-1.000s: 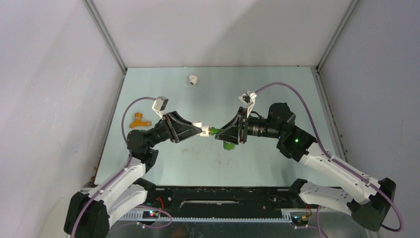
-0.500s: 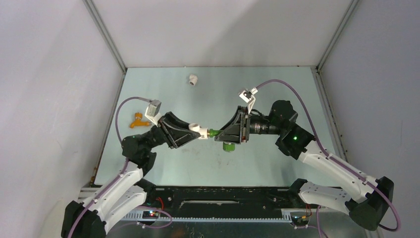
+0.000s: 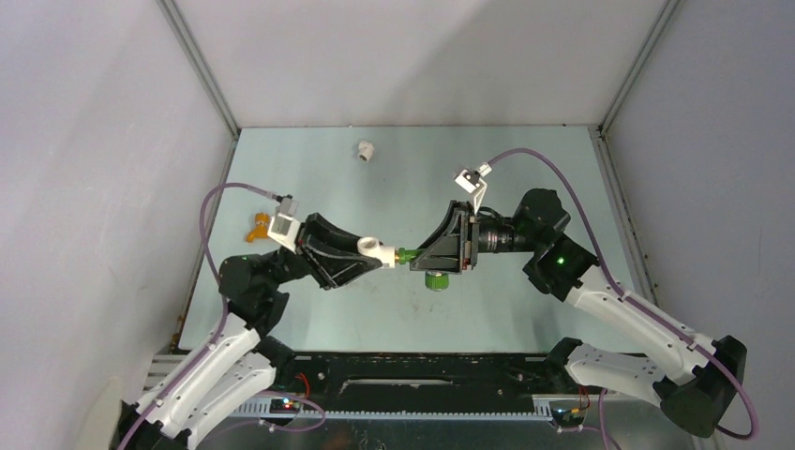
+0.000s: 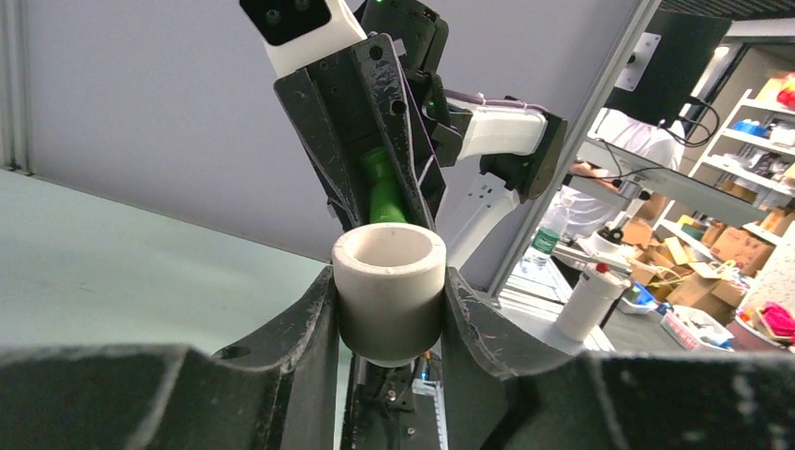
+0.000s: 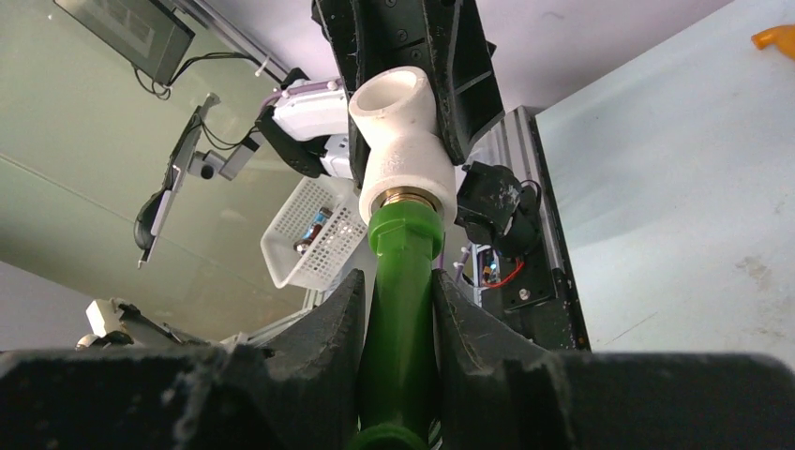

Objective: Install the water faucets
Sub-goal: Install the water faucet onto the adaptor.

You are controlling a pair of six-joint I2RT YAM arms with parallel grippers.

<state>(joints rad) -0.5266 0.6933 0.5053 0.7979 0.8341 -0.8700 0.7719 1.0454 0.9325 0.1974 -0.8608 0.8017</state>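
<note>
The two arms meet above the middle of the table (image 3: 412, 169), well off its surface, so the parts can be joined in the air. The left gripper (image 3: 375, 251) is clamped on a white elbow (image 4: 389, 281), fingers pressing its sides and one mouth left free toward the wrist camera. The right gripper (image 5: 398, 309) is closed tight round the body of the green faucet (image 5: 401, 281), holding it end-on to the elbow. The faucet's tip sits in the elbow's other mouth, against the brass ring (image 5: 405, 194) there. This looks like the screwing-in step: one arm steadies the fitting, the other lines the faucet up on the same axis so the thread can bite. How far the thread has gone in I cannot tell. A round green part of the faucet juts out beside the right fingers, toward the near edge in the top view.

The orange faucet (image 3: 258, 225) lies on the table at the left, just behind the left arm and apart from it, not yet touched. A spare elbow (image 3: 365, 150) sits alone near the far edge. Nothing lies between the grippers or under them. The likely nuisances are the left arm's cable looping over the orange faucet and the two sets of fingers standing very close at the joint, which leaves little room for turning
</note>
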